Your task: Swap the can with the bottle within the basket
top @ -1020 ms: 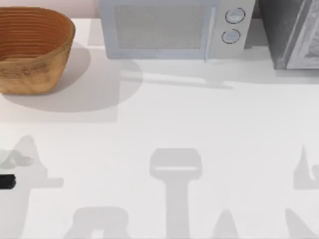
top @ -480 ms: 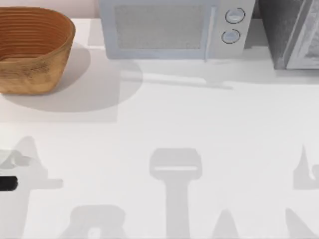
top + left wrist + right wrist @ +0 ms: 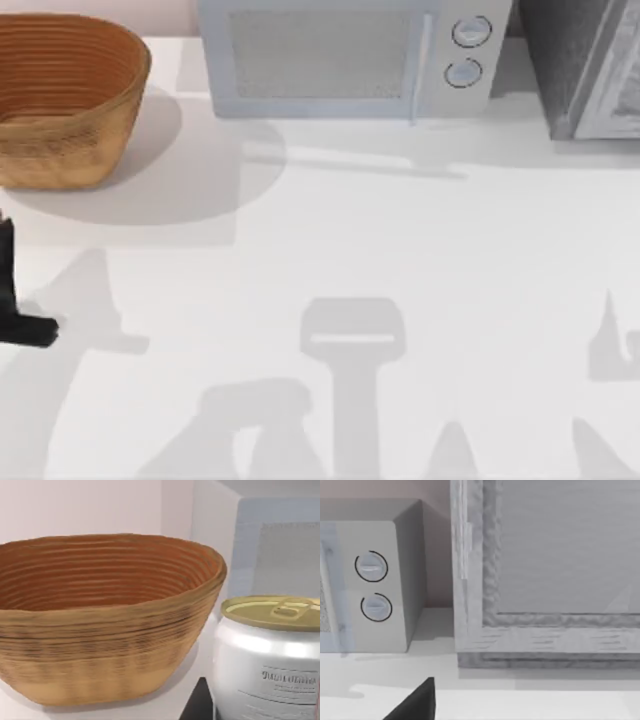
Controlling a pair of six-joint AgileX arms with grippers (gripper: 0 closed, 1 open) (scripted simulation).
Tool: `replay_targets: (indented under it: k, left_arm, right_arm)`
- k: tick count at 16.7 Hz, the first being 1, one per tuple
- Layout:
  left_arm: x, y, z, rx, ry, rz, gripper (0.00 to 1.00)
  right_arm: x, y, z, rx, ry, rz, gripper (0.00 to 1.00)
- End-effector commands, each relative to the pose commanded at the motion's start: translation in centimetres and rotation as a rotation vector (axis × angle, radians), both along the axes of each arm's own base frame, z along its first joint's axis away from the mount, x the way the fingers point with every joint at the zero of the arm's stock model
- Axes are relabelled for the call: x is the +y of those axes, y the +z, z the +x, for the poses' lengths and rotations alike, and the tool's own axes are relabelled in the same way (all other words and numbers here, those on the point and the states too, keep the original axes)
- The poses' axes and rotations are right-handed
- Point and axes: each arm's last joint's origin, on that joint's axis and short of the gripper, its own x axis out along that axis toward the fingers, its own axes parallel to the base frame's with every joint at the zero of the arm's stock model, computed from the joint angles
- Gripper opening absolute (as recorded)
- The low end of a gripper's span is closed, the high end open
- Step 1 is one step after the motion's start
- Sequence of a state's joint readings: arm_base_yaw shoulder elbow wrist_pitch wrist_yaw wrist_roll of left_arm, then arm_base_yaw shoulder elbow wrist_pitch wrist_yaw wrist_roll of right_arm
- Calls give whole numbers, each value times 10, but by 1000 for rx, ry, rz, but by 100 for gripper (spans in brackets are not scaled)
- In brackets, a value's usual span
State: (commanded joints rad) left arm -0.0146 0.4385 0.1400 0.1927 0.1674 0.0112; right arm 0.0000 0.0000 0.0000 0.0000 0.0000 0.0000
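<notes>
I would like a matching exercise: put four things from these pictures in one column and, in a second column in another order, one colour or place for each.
Things:
1. basket
2. can
3. microwave
4. left gripper

Descriptions:
A. at the left edge of the top view, below the basket
B. orange-brown woven walls
C. white body with a gold-tan top
D. two round knobs, at the back of the table

Pairs: 1-B, 2-C, 3-D, 4-A
</notes>
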Motion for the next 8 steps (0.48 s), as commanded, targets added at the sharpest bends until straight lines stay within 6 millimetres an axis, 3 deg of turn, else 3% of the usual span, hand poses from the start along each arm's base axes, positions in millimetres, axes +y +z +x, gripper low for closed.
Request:
replay_targets:
  k: [4, 8]
  left_arm:
    - [-13, 25, 38, -6, -203, -14, 0]
    - [-33, 36, 93, -27, -447, -30, 0]
  right_arm:
    - [0, 0, 0, 0, 0, 0, 100]
    - [0, 0, 0, 0, 0, 0, 100]
